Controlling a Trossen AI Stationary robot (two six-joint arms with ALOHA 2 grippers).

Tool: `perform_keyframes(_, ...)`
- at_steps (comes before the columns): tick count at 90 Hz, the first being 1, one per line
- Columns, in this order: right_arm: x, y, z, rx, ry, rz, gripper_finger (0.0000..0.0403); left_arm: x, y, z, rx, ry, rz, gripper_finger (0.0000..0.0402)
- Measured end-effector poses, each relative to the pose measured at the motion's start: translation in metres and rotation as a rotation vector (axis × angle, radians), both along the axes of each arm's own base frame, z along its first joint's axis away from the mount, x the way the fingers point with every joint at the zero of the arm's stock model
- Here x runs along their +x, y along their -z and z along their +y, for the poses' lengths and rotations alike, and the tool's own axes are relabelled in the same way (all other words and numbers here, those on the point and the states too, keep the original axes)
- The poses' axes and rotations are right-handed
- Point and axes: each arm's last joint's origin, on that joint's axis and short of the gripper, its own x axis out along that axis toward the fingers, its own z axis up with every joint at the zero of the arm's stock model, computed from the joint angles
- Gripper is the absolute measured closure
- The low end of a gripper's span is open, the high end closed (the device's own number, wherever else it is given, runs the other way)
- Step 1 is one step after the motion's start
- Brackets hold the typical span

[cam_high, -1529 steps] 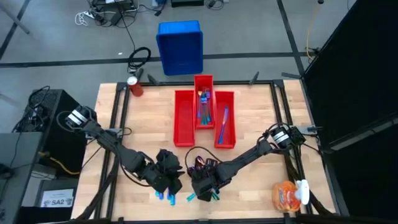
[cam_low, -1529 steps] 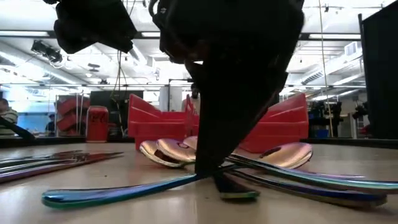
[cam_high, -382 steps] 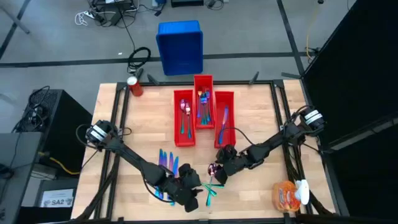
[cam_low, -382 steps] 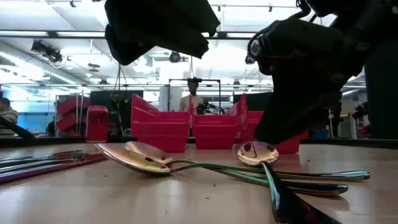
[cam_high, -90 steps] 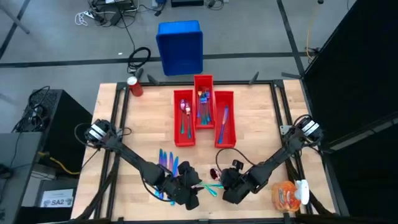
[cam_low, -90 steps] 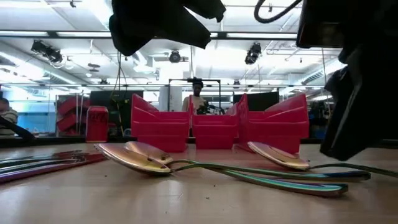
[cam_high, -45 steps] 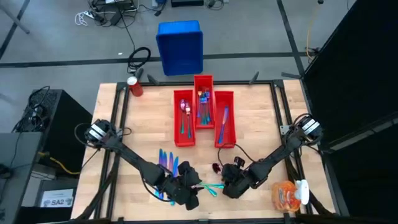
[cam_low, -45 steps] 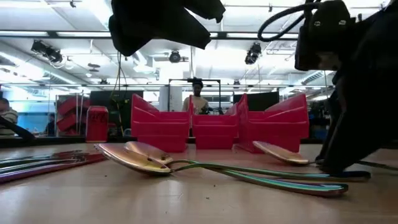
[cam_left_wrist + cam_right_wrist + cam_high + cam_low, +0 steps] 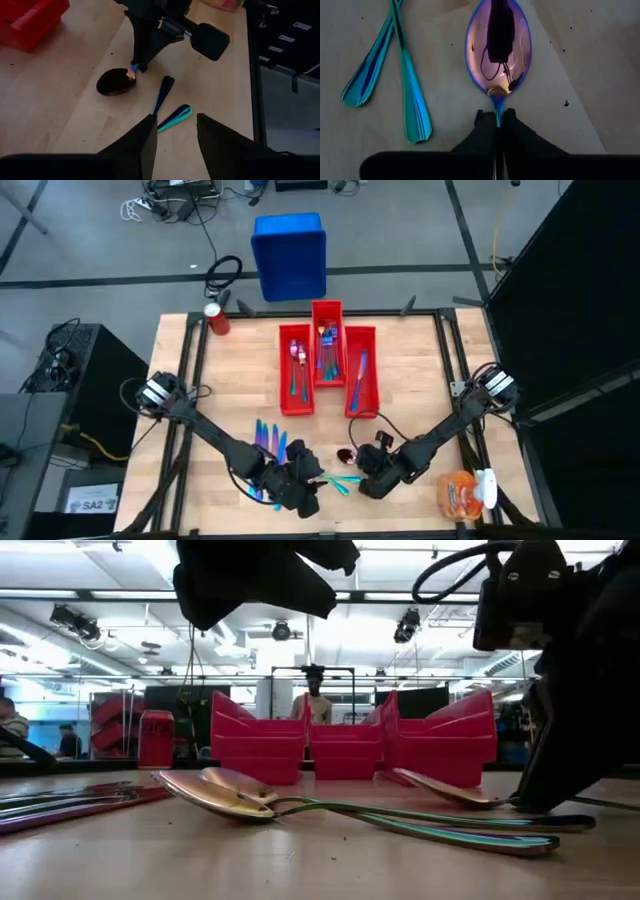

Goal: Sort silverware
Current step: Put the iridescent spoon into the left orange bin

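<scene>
An iridescent purple spoon [image 9: 497, 45] lies on the wooden table near its front edge, seen also in the high view [image 9: 345, 455]. My right gripper [image 9: 496, 120] is shut on it, bowl pointing away from the fingers. Two teal handles [image 9: 412, 100] of other silverware lie beside it. My left gripper [image 9: 175, 145] hovers open just left of them, holding nothing. Blue knives [image 9: 265, 435] lie flat further left. Three red bins [image 9: 328, 345] hold sorted pieces. My right gripper pinches the spoon's neck [image 9: 497, 107], just behind the bowl, between its two fingertips. The fingers [image 9: 140, 62] slant down from the near right, and the handle runs back between them. The bowl [image 9: 440, 787] stays low at the tabletop, hollow side up.
A blue crate [image 9: 290, 255] and a red can [image 9: 217, 320] stand at the far side. An orange bag [image 9: 462, 495] lies at the near right corner. In the low view, two more spoons [image 9: 230, 790] lie crossed left of the held one.
My right gripper has stayed nearly in place, down on the purple spoon's neck. The spoon stays where it lay, with its bowl shifted slightly. My left gripper has kept still.
</scene>
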Motion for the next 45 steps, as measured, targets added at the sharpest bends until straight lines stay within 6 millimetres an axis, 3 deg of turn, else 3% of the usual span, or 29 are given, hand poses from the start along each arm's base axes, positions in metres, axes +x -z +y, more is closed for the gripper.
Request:
perform_keyframes(26,0.006,-0.046,0.007,-0.017,-0.046,-0.164,0.0402,-0.012,-0.030,-0.014,0.132,-0.049,-0.007,0.0279)
perform_keyframes(45,0.012,-0.084,0.002,-0.023,-0.082,-0.360,0.0402,-0.037,-0.072,-0.041,0.326,-0.135,-0.113,0.0279)
